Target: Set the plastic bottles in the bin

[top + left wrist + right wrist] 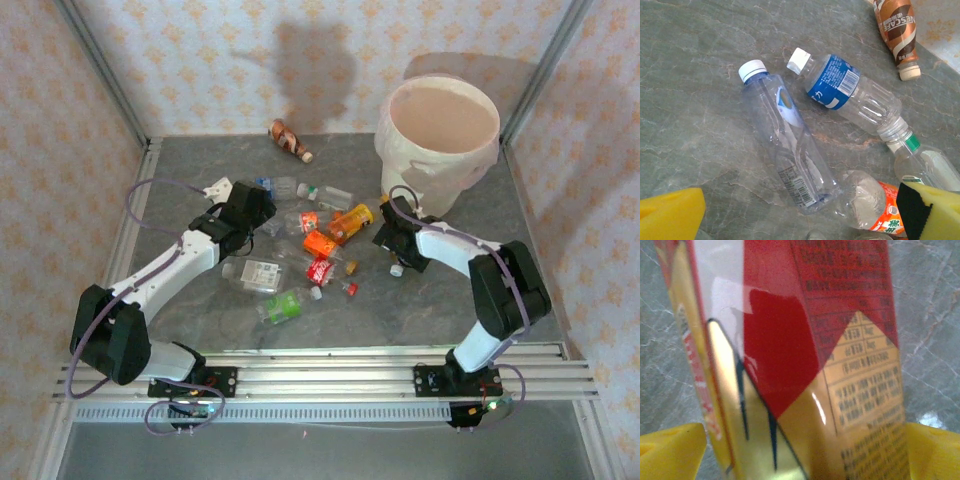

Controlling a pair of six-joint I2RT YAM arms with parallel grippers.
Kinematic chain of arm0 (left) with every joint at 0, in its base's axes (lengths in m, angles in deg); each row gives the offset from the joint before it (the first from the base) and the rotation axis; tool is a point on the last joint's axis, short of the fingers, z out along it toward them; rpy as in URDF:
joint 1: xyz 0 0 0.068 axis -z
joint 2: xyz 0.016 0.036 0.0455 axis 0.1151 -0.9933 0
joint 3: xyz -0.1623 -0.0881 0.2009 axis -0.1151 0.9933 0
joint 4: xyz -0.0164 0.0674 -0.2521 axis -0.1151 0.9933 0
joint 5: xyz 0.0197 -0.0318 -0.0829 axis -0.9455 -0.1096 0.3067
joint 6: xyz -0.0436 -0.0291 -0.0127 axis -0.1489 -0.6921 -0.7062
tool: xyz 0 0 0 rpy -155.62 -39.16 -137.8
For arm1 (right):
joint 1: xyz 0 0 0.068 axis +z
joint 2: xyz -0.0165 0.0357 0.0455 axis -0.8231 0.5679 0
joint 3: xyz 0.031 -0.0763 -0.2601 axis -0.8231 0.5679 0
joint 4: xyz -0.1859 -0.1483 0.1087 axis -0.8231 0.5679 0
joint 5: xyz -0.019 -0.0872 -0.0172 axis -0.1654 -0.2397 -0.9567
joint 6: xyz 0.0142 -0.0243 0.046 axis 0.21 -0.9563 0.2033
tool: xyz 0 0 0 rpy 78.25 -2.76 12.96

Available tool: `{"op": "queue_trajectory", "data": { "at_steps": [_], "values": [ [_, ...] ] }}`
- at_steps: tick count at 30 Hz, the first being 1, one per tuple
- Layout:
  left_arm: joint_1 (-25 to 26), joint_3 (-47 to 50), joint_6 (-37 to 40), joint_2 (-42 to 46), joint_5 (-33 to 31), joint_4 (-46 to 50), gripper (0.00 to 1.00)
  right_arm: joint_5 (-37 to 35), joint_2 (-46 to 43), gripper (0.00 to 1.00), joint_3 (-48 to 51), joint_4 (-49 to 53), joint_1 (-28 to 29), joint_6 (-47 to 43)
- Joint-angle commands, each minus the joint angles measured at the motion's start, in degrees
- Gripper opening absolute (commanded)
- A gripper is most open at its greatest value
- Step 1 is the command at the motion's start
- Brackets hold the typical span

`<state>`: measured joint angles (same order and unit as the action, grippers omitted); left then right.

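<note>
While arms (170, 265) angle inward, left jaws open over clear bottle (785, 145); right jaws open astride red-gold bottle (805, 365)

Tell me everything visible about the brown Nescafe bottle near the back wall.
The brown Nescafe bottle lies on its side on the grey table, apart from the other bottles and close to the back wall. Its brown-and-orange sleeve bears white lettering. The cream cap is on, pointing toward the pile. No other bottle touches it.

Cream bin (437, 150), orange bottle (352, 222), grey marbled table (400, 310).
</note>
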<state>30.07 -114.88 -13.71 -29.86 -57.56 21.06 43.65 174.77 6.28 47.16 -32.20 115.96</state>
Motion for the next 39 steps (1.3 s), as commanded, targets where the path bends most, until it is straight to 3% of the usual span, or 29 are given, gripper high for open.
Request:
{"op": "queue_trajectory", "data": {
  "at_steps": [1, 8, 18, 25, 39],
  "values": [
    [-0.7, -2.36, -0.18, 0.27, -1.87, 1.39, 1.0, -1.28, 1.72, 0.97, 0.78, -1.98, -0.42, -4.91],
    [-0.67, -1.5, -0.58, 0.2, -1.46, 0.77, 1.0, -4.53, 2.46, 0.91, 2.89, -5.53, -0.7, -10.89],
    [-0.67, -0.35, -0.04, 0.99, -0.26, -0.41, 1.0, -5.34, -5.61, 0.69, 9.51, -12.34, -0.79, -12.71],
    [-0.76, -0.17, -0.95, 0.17, 0.87, -1.22, 1.0, 2.74, -11.67, 0.58, 10.14, -9.36, -0.76, -20.58],
    [-0.72, 0.62, -1.36, -0.37, 3.73, -4.98, 1.0, 18.17, -15.61, 0.54, 4.53, -10.51, 0.03, -25.69]
  ]
}}
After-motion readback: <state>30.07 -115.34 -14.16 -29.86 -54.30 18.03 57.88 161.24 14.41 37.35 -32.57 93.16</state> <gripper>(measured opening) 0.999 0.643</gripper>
